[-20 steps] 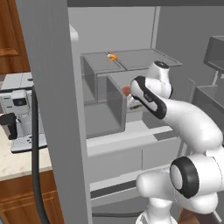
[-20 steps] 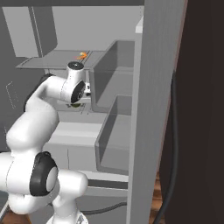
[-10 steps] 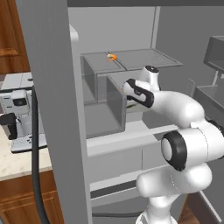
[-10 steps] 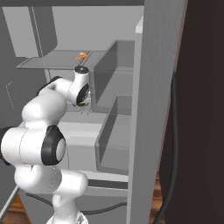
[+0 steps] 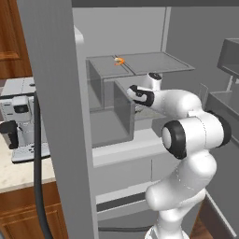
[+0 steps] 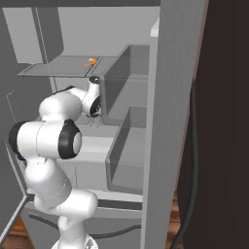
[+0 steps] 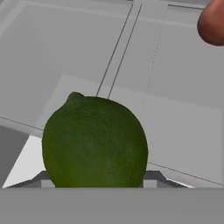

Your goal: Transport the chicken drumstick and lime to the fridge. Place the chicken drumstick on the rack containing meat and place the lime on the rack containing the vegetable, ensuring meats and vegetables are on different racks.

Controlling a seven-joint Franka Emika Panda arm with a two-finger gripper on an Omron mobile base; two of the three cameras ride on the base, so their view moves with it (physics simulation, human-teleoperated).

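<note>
Two cameras sit behind the white robot arm (image 5: 186, 135), one to its left and one to its right, both looking forward and slightly down into the open fridge (image 5: 140, 144) from a moderate distance. Both take in the same pale grey interior, the upper shelf (image 6: 63, 68) and the arm reaching in beneath it. A third camera rides on the hand, very close to the lime (image 7: 95, 142), and looks along a shelf with a reddish round thing (image 7: 212, 22) at its top right corner.

Matt, faintly dimpled lime (image 7: 95, 141); smooth translucent fridge (image 5: 60, 93) shelves.
</note>
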